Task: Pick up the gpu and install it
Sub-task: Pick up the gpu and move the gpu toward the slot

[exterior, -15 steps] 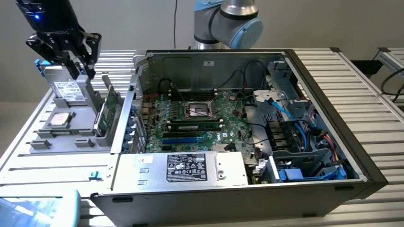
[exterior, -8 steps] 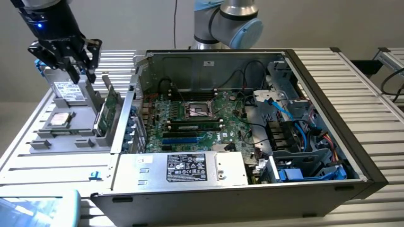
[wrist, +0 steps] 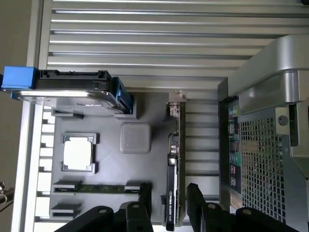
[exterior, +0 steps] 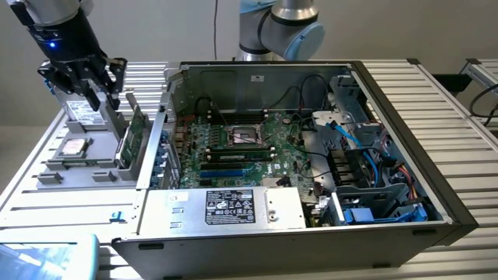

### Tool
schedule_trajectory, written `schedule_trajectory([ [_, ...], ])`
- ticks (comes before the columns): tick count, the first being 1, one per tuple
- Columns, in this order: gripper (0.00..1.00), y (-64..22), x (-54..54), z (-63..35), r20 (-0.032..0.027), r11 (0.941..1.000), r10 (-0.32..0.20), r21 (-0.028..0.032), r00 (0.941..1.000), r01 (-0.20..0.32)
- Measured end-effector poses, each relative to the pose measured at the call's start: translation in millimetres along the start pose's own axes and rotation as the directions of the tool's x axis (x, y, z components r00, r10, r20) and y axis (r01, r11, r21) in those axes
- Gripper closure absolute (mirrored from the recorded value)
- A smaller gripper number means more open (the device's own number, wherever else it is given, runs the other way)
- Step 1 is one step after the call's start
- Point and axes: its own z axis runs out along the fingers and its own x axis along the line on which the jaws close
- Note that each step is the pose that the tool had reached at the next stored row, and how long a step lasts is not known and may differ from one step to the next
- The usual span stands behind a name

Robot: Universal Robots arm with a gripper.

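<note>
Gripper (wrist: 168, 189): black fingers spread, one on either side of the gpu; they appear clear of it, and nothing is held.
Gpu (wrist: 175, 159): stands on edge in a tray slot, between the fingers and just beside the case's rear wall. It is thin, with a black cooler on one face, a green board on the other and a silver bracket at one end.
Risk, grasp: if the fingers close off-centre, the card would probably tilt in its slot or slip, as the smooth cooler face offers little grip.
Tray (wrist: 135, 116): matt grey moulded plastic with recessed pockets.
Memory stick (wrist: 101, 187): long, narrow, green, on edge near the gpu.
CPU (wrist: 77, 153): flat square with a bright metal lid.
Hard drive (wrist: 72, 92): silver shell with blue clips, upright at the tray's end.
Table (wrist: 145, 43): ribbed aluminium slats.
Case (exterior: 404, 192): dark sheet steel, open side up, with a perforated rear panel.
Motherboard (exterior: 288, 151): green and densely populated.
Risk, case: loose cables (exterior: 354, 140) lie near the board and could snag a card.
</note>
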Motion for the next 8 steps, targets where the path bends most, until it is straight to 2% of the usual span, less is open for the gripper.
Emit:
schedule_trajectory([
  [4, 0.56, -5.5, 0.1, 6.8, -0.0001, 1.0, 0.0, -0.0005, 1.0, 0.0],
  [8, 0.56, -6.9, 0.1, 14.0, 0.0002, 1.0, 0.002, -0.0006, 1.0, -0.002],
])
